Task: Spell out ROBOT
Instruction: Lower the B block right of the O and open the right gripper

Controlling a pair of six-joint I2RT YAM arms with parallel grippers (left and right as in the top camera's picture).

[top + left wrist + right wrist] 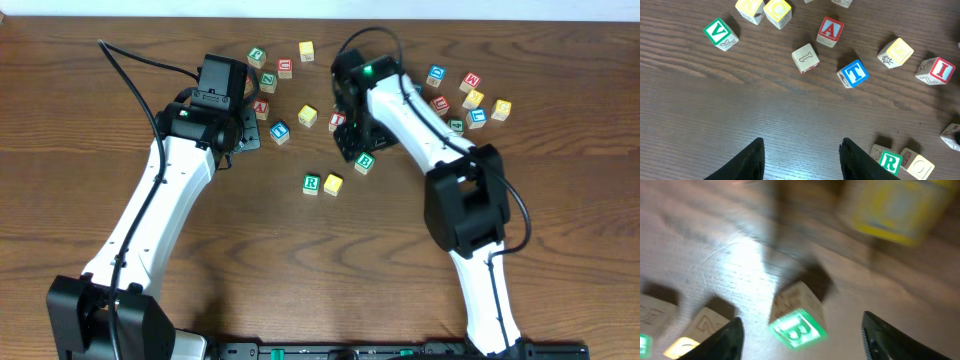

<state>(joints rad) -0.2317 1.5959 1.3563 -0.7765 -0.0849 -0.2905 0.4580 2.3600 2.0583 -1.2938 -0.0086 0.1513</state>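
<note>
The green R block (311,184) stands next to a yellow block (333,184) at mid table; both also show in the left wrist view, the R block (888,161) and the yellow block (917,166). A green B block (365,162) lies just right of them. My right gripper (352,142) is open and hovers over the B block (797,323), which sits between its fingers (805,340), not gripped. A blue T block (855,73) lies ahead of my open, empty left gripper (802,155), also seen from overhead (240,135).
Loose blocks lie around: green V (720,33), red A (830,31), cream block (806,57), yellow block (895,52), red I (936,70). Another cluster (470,100) sits at the back right. A blurred yellow block (900,205) lies beyond the B.
</note>
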